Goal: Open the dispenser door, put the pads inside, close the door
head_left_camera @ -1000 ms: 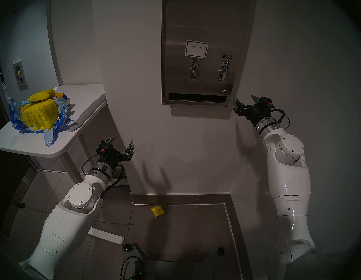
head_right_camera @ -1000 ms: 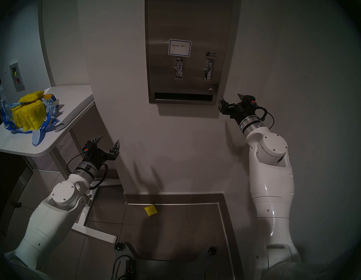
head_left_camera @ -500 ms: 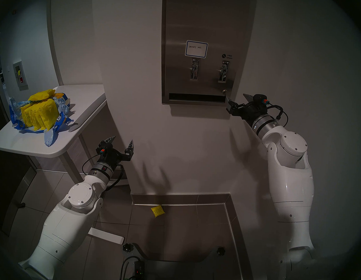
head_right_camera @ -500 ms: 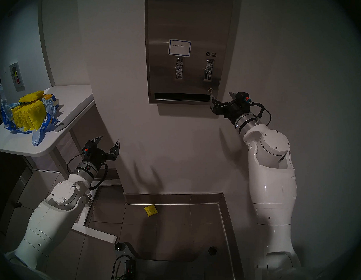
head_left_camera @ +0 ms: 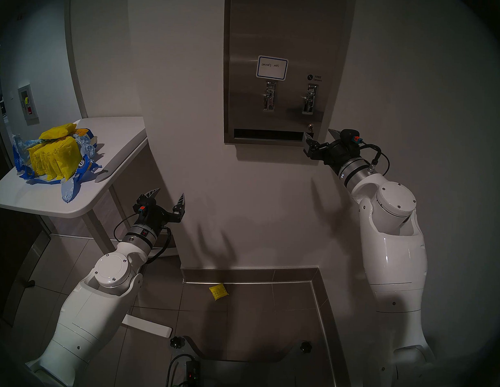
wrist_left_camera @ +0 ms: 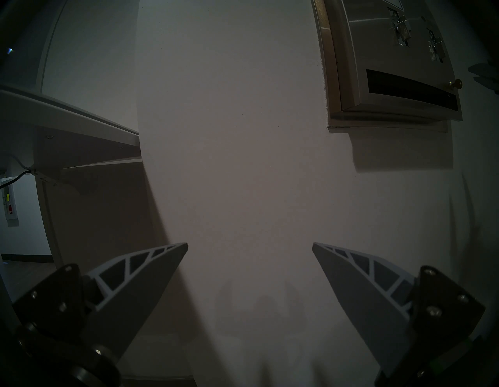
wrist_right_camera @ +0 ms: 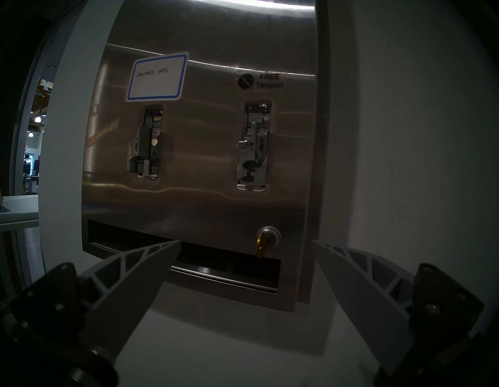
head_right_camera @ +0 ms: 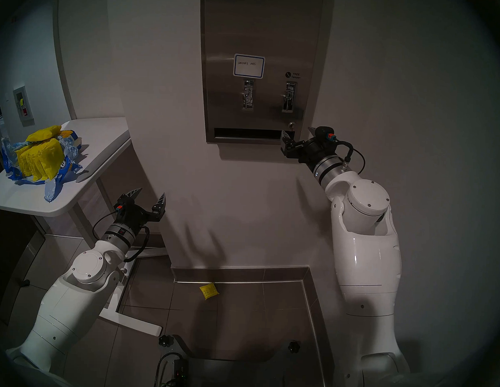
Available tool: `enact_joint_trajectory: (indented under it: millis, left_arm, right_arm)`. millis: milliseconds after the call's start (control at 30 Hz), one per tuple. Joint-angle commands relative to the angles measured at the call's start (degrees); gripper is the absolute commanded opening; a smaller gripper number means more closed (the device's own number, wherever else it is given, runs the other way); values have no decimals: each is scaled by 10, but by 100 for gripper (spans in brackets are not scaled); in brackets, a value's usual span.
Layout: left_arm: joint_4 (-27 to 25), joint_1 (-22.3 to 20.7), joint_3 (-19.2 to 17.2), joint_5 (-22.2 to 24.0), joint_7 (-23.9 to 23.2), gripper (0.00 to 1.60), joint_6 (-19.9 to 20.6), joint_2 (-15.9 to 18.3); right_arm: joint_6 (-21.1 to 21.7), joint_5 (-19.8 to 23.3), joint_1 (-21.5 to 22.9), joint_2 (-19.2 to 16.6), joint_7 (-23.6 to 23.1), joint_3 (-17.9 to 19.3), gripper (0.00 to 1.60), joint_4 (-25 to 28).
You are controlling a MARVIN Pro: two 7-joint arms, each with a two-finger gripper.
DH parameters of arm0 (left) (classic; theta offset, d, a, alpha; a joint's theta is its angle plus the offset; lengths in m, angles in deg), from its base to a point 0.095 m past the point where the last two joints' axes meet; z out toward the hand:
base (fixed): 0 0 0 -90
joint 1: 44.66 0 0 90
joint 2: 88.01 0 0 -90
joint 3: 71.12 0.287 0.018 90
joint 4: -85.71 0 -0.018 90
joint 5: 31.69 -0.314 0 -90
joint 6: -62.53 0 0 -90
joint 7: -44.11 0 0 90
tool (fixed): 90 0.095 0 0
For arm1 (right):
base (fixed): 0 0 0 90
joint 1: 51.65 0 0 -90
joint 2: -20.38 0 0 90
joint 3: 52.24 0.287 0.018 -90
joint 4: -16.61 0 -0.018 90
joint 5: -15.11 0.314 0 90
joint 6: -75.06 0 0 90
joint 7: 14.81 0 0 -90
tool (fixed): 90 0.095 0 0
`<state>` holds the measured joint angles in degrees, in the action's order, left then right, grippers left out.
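Pads (head_left_camera: pixel 53 161) in bag (head_left_camera: pixel 70 189) on table (head_left_camera: pixel 117 144)

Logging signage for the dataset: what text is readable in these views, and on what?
"sanitary pads": handwritten on the blue-bordered white label on the dispenser door, above the left lever.
"FREE Tampon": printed beside a black round mark, above the right lever.
Print on the torn blue bag under the yellow pads: too small to read.
Pad on the floor: markings unreadable.
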<state>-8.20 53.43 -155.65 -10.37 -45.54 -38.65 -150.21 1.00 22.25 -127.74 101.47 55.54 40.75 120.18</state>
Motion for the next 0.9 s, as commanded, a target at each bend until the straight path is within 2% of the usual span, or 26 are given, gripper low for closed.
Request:
enact_joint_trajectory:
  millis: [0, 300, 867]
  left_arm:
    - [-16, -13, -5, 0, 0, 160, -7, 1]
    - [-16, -13, -5, 0, 0, 160, -7, 1]
    - [-16, -13, -5, 0, 0, 160, -7, 1]
  right_arm:
    - [-16, -9, 29, 15, 12, -18, 160, 6]
    - [-40, -30, 54, 22, 34, -33, 160, -36]
    - [-67, -44, 95, 23, 54, -23, 160, -86]
